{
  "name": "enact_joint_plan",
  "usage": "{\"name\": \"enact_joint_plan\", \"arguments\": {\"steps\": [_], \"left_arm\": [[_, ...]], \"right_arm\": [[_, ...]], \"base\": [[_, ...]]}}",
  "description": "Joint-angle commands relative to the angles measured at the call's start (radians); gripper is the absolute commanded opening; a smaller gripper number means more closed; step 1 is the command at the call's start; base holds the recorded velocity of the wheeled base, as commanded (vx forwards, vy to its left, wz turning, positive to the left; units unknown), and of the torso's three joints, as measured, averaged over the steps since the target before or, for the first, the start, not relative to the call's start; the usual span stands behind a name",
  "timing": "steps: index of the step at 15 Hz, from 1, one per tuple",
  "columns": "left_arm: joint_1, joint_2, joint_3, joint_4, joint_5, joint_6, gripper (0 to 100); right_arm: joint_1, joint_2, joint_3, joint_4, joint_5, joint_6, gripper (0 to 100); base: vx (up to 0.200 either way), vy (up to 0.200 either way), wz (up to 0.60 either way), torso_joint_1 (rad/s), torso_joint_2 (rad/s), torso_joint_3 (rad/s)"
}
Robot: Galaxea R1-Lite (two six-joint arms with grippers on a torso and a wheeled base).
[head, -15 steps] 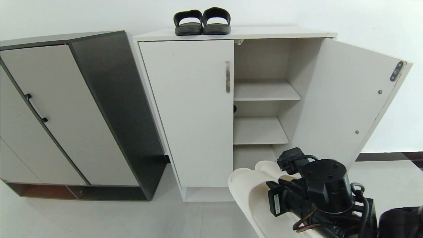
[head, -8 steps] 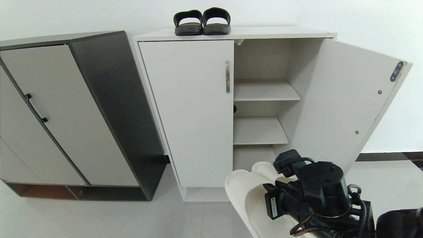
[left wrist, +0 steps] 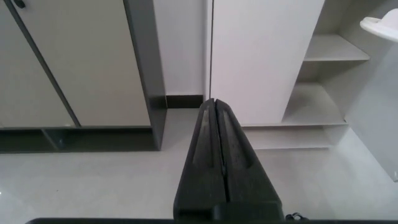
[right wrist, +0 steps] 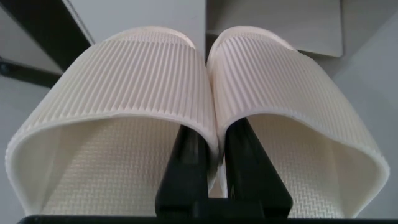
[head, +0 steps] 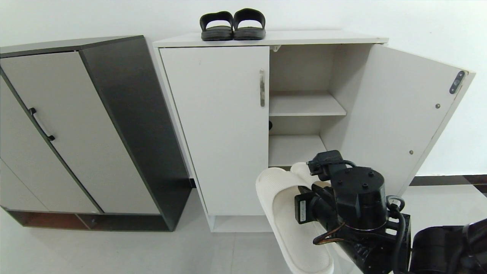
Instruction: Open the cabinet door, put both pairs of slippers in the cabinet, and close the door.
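Right hand (right wrist: 219,163) clamped on the inner straps of the white slippers (head: 295,217), held in the air before the open side of the cabinet (head: 217,129) (door (head: 392,114) swung wide). Black slippers (head: 233,24) sit on the cabinet top. Left hand (left wrist: 216,124) closed, empty.

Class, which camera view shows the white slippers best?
Right wrist view: both white slippers sit close, ribbed straps clear. Head view has them partly covered by the right arm; left wrist view catches one toe far off.
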Motion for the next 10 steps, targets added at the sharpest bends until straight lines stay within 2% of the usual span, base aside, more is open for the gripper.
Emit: {"name": "enact_joint_plan", "arguments": {"steps": [1, 3, 6, 8, 10], "left_arm": [[0.000, 0.002, 0.000, 0.000, -0.001, 0.001, 0], [0.000, 0.002, 0.000, 0.000, -0.001, 0.001, 0], [0.000, 0.002, 0.000, 0.000, -0.001, -0.001, 0], [0.000, 0.002, 0.000, 0.000, -0.001, -0.001, 0], [0.000, 0.002, 0.000, 0.000, -0.002, -0.001, 0]], "right_arm": [[0.006, 0.046, -0.012, -0.004, -0.008, 0.001, 0], [0.011, 0.055, -0.016, -0.004, -0.011, 0.001, 0], [0.009, 0.110, -0.101, 0.002, -0.031, 0.000, 0], [0.006, 0.153, -0.119, -0.006, -0.062, 0.004, 0], [0.006, 0.190, -0.196, -0.006, -0.065, 0.052, 0]], "base": [[0.000, -0.200, 0.00, 0.002, 0.01, 0.007], [0.000, -0.200, 0.00, 0.005, 0.00, 0.000], [0.000, -0.200, 0.00, 0.004, 0.00, 0.004], [0.000, 0.000, 0.00, 0.000, 0.00, 0.000], [0.000, 0.000, 0.00, 0.000, 0.00, 0.000]]}}
